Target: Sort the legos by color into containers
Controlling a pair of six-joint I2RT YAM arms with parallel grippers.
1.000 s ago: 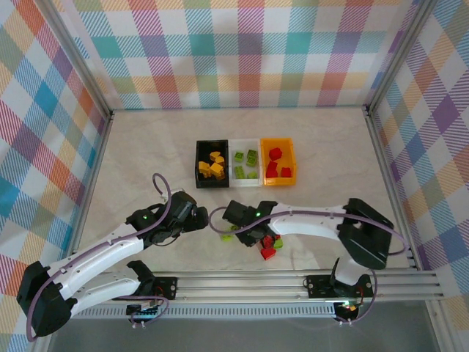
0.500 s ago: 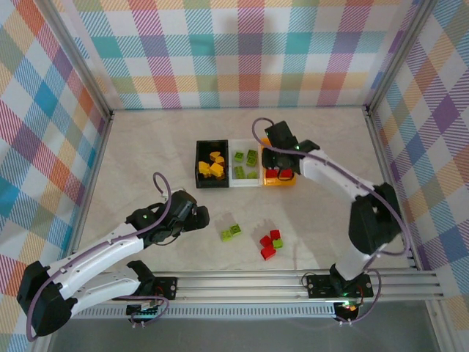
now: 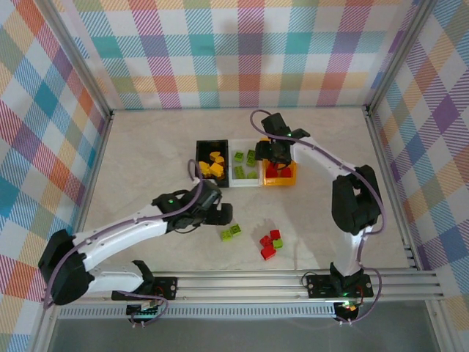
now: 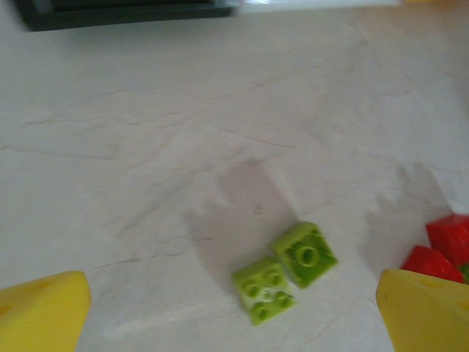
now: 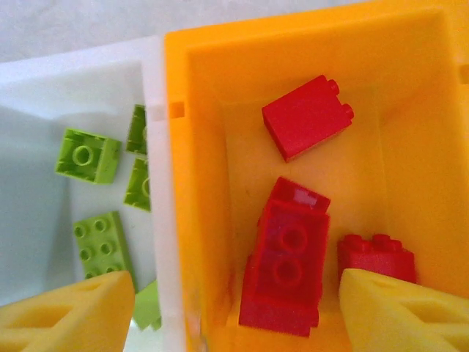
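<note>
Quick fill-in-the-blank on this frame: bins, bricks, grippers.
The bricks in the orange bin are all ___.
The right gripper hangs over the orange bin, jaws ___.
The two loose bricks before the left gripper are ___.
The bricks in the black bin are ___.
Missing: red; open; green; yellow.

The left arm (image 3: 124,236) lies low from its base at the near left, its forearm running rightward toward the middle. The left gripper (image 3: 220,214) points right and down with the jaws spread wide; in the left wrist view its yellow fingertips (image 4: 44,312) sit at the two lower corners, nothing between them. The right arm (image 3: 322,158) rises from its base and reaches far forward, forearm angling left. The right gripper (image 3: 277,155) points down, its yellow pads (image 5: 403,312) wide apart and empty.
</note>
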